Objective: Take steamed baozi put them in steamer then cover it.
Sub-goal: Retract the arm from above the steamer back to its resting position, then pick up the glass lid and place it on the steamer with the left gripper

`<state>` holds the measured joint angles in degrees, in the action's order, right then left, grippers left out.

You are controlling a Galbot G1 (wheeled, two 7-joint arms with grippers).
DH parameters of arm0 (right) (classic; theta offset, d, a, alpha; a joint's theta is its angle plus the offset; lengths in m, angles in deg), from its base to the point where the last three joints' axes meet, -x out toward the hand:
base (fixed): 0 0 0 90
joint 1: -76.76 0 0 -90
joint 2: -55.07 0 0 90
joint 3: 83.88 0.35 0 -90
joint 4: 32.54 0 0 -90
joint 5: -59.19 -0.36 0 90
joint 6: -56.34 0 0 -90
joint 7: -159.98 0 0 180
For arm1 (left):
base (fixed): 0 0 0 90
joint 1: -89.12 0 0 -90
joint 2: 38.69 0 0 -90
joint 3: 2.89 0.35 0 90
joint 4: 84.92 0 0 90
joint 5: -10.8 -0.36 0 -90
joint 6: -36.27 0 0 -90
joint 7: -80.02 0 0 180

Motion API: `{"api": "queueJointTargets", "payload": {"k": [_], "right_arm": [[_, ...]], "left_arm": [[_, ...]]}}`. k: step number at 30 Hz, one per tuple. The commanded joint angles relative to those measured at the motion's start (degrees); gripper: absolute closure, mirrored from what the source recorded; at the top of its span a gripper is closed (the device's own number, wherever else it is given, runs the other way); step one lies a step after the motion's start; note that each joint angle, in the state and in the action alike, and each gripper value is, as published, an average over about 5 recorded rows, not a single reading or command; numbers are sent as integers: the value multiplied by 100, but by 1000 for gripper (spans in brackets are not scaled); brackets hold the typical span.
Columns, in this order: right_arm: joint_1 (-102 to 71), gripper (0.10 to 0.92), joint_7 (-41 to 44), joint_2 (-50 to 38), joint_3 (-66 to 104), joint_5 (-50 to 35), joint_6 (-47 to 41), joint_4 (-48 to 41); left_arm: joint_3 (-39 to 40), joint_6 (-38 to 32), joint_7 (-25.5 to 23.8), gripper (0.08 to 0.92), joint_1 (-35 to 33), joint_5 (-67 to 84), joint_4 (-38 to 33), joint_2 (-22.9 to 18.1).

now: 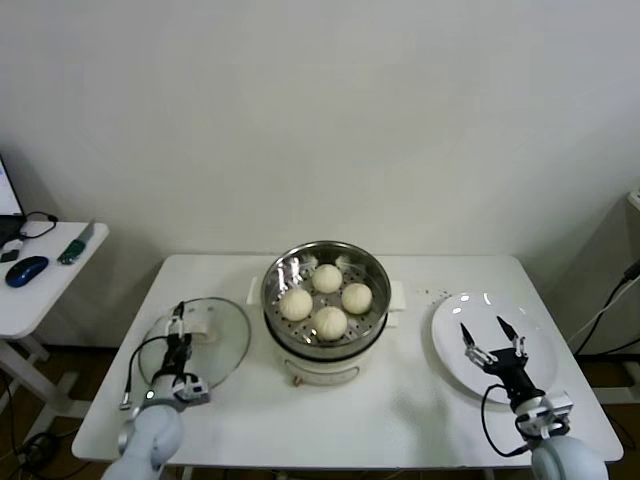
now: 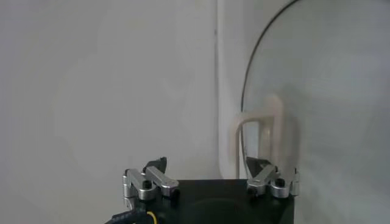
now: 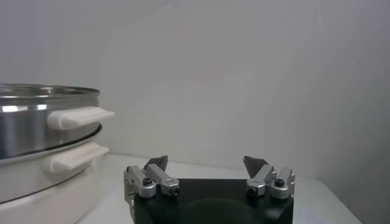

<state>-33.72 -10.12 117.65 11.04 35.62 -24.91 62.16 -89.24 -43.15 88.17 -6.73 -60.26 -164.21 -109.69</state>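
Four smooth off-white baozi (image 1: 327, 296) sitting in the shiny steamer (image 1: 283, 268), mid-bench, uncovered. Left tool (image 1: 180, 334) and right tool (image 1: 493, 334) both hanging spread, released, near the front corners.

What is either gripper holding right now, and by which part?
Nothing is held. The left gripper hangs open above the glass lid, near its white handle. The right gripper is open over the plate. All four baozi sit in the steamer.

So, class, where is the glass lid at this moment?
In the head view the glass lid lies flat on the table, on the robot's left beside the steamer, under the open left gripper.
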Motion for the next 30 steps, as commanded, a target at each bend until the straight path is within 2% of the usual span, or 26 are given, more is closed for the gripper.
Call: {"api": "queueJointTargets", "payload": {"k": [1,16,23,30], "right_arm": [[51,203,55,21,-50,123,14,-131],[65,203,86,134,-82,124,25,-175],[61,203,88,121,-68,137,45,-183],[86,203,87,79,-66,150,65,-201]], "left_arm": [[100,12,82,200,254,249,283,-2],[156,-51,45,619,199,411,257,-6],[127,186,89,822,-7,416,-314,74],[-59,895,112,849,-654,358,-1658,330]]}}
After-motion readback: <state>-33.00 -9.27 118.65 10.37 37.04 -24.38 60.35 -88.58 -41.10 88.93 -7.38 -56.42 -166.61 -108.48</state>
